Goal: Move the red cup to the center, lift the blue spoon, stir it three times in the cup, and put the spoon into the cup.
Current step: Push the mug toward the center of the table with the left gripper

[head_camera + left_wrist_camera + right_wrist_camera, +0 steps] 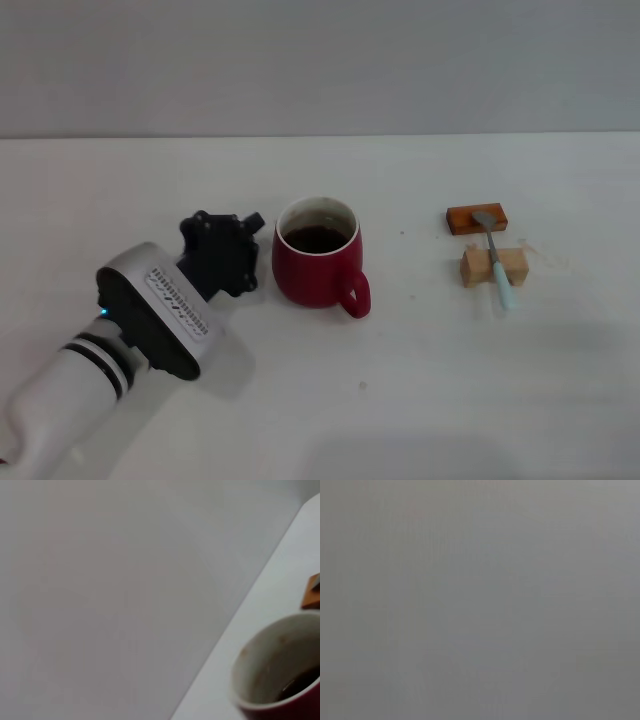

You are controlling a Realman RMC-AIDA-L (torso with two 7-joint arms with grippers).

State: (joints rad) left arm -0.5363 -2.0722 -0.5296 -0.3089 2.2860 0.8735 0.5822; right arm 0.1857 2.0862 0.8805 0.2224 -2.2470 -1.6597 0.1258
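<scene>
Head view: the red cup (pixel 318 253) stands upright near the middle of the white bench (pixel 400 400), its loop handle pointing toward about 5 o'clock, dark liquid showing inside its white interior. The left tool (pixel 225 250) sits just beside the cup at its 9 o'clock side, close to the wall; whether it touches the cup, or how wide it stands, I cannot tell from here. The left arm runs back from it toward 7 o'clock. Well apart from the cup, out at 3 o'clock, the blue spoon (pixel 495 257) lies across two small blocks: its grey bowl rests on the orange-brown block (pixel 476 218) and its pale handle crosses the light wooden block (pixel 493 266), with the handle end pointing to about 5 o'clock.

Left wrist view: the cup's rim and white inside fill one corner, with red wall below it and a sliver of the orange-brown block beyond.

Right wrist view: only a plain grey field; the right tool is not seen in any view.
</scene>
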